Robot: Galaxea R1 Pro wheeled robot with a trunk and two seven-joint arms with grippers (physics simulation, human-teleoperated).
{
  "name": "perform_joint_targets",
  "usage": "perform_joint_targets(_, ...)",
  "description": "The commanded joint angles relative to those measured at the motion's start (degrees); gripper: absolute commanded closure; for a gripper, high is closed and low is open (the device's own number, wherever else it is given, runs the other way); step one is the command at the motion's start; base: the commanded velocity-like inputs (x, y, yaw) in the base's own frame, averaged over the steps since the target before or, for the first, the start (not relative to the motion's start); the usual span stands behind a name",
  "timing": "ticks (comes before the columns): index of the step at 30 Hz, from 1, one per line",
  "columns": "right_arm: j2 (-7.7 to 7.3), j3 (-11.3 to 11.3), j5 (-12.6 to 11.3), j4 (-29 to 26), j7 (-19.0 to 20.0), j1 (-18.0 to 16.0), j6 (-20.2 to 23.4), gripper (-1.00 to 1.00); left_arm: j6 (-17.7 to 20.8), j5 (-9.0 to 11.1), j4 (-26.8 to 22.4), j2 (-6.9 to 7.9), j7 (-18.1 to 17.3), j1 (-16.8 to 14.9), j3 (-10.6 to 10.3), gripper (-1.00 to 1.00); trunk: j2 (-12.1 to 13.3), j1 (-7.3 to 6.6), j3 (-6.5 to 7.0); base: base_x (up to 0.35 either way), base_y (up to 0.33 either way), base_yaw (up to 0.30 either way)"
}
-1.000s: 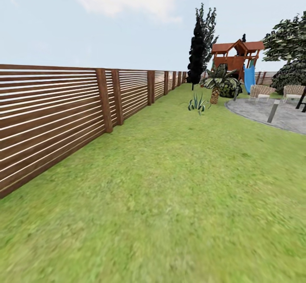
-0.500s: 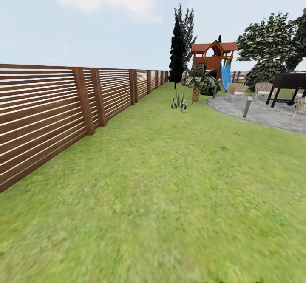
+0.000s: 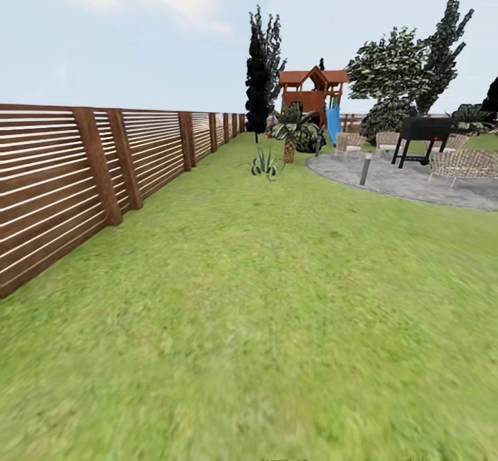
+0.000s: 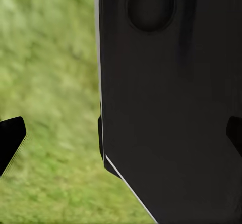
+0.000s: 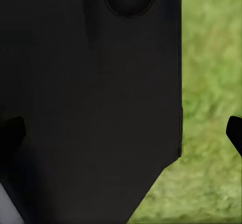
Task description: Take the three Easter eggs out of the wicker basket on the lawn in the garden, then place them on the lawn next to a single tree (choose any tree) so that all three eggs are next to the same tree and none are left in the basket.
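1. Head view: the robot is in transit, so the step in hand is, by my judgement, searching for the basket; it would do well to scan slowly and steer along the wide mottled green grass lawn, holding well apart from the brown horizontal-slat wooden fence; neither eggs nor basket can be placed from here; beyond the fence's far end stands a tall black-trunked, near-black tree, which is a fit target; well to the fence's right, past the grey paved patio, a tree with dark green, pale-speckled leaf clusters looks a candidate; a red-brown wooden playhouse with a blue slide stands between the two.

2. Left wrist view: the left gripper shows two dark fingertips set wide apart, so it stands spread and empty; a black robot body panel lies between them, grass beside it.

3. Right wrist view: the right gripper likewise stands spread, holding nothing.
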Motion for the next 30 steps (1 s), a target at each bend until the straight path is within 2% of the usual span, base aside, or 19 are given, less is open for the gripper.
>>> perform_joint_targets(1, 0.02, -0.4, -0.3, 0.1, 0.0, 0.0, -0.3, -1.0, 0.0, 0.0, 0.0, 0.01, 0.0, 0.0, 0.0, -1.0, 0.0, 0.0, -0.07, 0.0, 0.0, -0.274)
perform_joint_targets(30, -0.13, -0.9, -0.3, -0.2, 0.0, 0.0, -0.3, -1.0, 0.0, 0.0, 0.0, 0.01, 0.0, 0.0, 0.0, -1.0, 0.0, 0.0, -0.98, 0.0, 0.0, -0.27)
